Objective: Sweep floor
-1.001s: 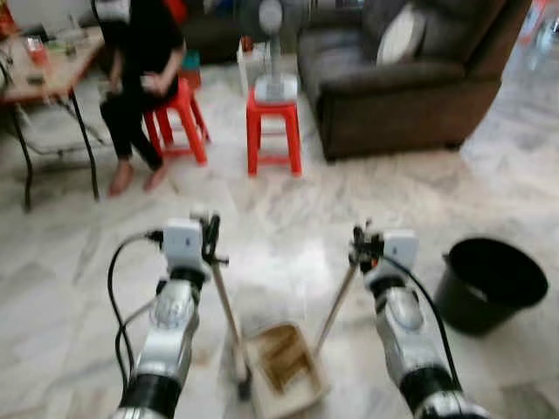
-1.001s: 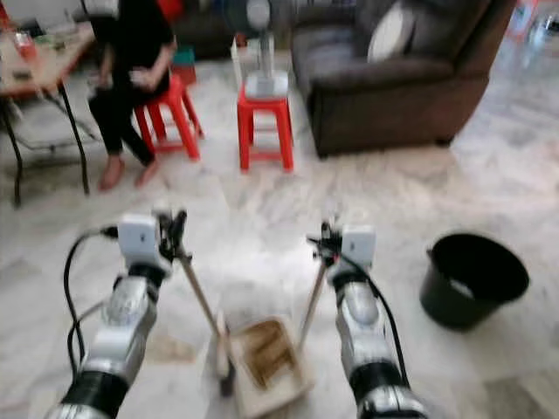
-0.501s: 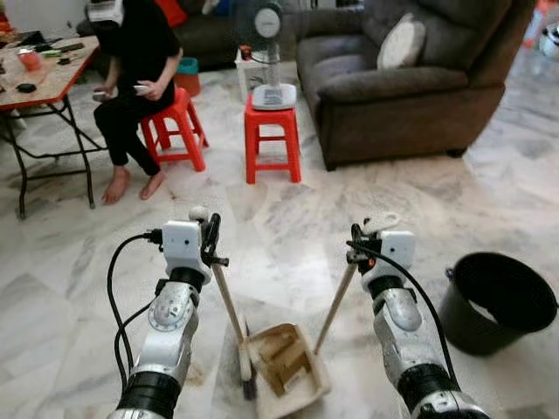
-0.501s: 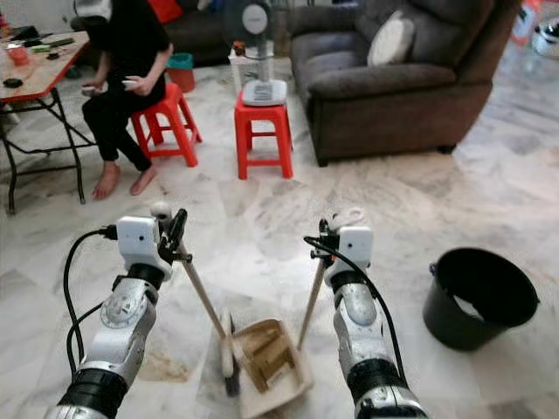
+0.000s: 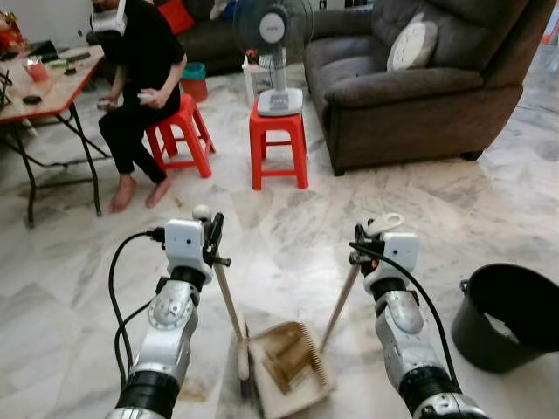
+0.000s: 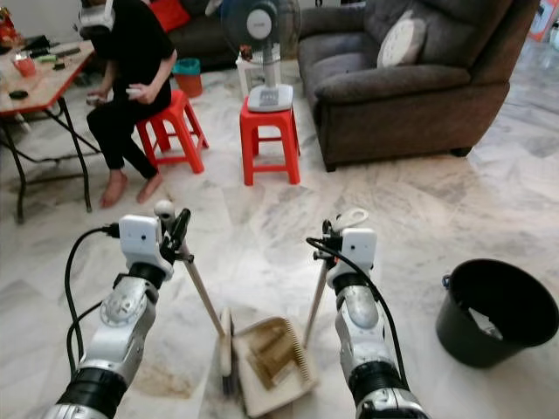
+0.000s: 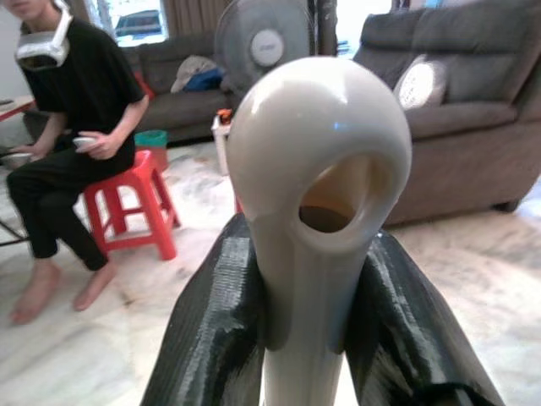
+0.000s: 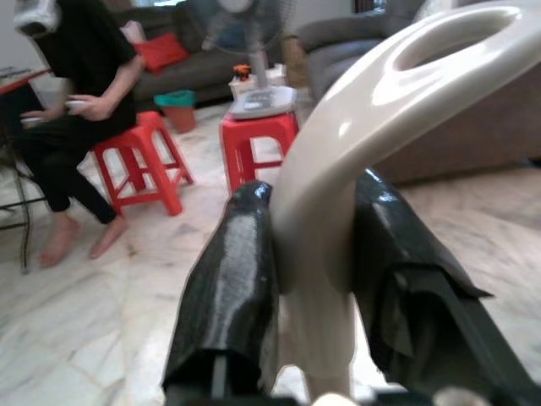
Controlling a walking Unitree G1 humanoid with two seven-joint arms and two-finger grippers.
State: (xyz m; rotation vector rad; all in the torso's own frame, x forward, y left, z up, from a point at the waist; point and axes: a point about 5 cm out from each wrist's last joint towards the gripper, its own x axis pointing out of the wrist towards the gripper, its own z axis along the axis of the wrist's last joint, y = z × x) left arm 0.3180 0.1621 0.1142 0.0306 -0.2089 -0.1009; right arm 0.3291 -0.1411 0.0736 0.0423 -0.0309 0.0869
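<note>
My left gripper (image 5: 212,240) is shut on the top of a cream broom handle (image 5: 229,301), and the broom's head (image 5: 244,367) rests on the marble floor. In the left wrist view the black fingers (image 7: 211,330) clamp the handle's rounded, holed end (image 7: 317,186). My right gripper (image 5: 360,249) is shut on the looped top of the dustpan handle (image 5: 336,305). The cream dustpan (image 5: 293,362) sits on the floor between my arms with brown debris in it, right beside the broom head. The right wrist view has the fingers (image 8: 228,288) around the loop handle (image 8: 363,127).
A black bucket (image 5: 515,314) stands on the floor at the right. Ahead are a red stool with a fan (image 5: 279,140), a brown sofa (image 5: 419,87), a person seated on another red stool (image 5: 140,78) and a folding table (image 5: 44,87) at the far left.
The blur has cleared and the whole picture has shifted, so the bucket sits further right. Both grippers keep their hold; broom and dustpan stay between my arms.
</note>
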